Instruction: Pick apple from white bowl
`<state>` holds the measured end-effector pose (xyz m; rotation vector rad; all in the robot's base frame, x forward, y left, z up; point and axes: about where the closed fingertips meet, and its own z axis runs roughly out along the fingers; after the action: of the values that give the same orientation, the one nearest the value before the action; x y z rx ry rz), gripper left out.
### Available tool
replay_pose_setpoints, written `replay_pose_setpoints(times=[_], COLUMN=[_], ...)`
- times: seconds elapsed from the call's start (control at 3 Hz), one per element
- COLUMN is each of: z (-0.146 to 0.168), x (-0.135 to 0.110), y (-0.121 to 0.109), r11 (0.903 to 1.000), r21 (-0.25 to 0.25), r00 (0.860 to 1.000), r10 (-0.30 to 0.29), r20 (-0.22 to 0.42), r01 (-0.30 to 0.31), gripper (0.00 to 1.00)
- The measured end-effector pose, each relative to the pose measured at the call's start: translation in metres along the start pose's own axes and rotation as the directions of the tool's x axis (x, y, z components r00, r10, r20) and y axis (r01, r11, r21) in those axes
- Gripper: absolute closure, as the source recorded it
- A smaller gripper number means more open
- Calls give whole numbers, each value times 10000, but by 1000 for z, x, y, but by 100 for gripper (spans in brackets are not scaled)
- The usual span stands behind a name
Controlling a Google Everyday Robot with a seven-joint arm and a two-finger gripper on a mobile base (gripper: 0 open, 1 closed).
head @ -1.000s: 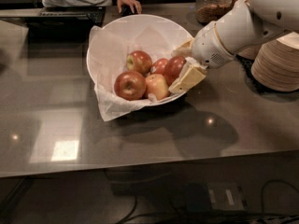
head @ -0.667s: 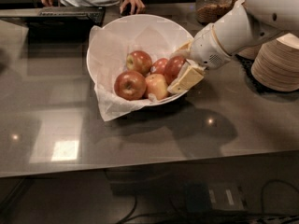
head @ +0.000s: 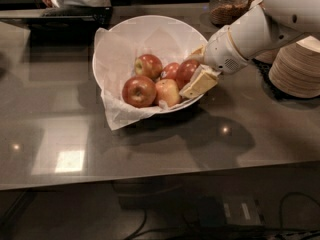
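**Gripper in bowl, straddling dark apple**

Gripper (head: 190,74) reaches in over the right rim of the white bowl (head: 150,29). Jaws partly closed, one on each side of the apple (head: 185,68), nothing lifted. The apple sits at the bowl's right side, beside four other apples (head: 139,91). Stacked paper plates (head: 295,71) are right of the bowl.

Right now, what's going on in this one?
A robot arm reaches in from the right. Its end effector is inside the white bowl, right at the dark red apple on the bowl's right side. That apple sits among the other apples and is not yet lifted out. A stack of paper plates and a glass jar stand on the counter nearby.
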<state>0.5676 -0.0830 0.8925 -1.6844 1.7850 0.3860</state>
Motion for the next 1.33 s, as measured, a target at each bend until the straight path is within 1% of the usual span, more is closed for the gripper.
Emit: replay_pose_setpoints(times=[0.33,0.67,1.0,1.33], z=[-4,-24,-38,-51], x=[-2,-7,-13,-27], y=[-1,-7,-11,-14], r11=[9999,9986,9970,9951], r21=[96,492,711,775], r00=[10000,9995,9982,9940], r10=[-50,-184,-351,-683], r20=[19,245,487,851], r01=[50,172,316,618], gripper=[99,100,100,100])
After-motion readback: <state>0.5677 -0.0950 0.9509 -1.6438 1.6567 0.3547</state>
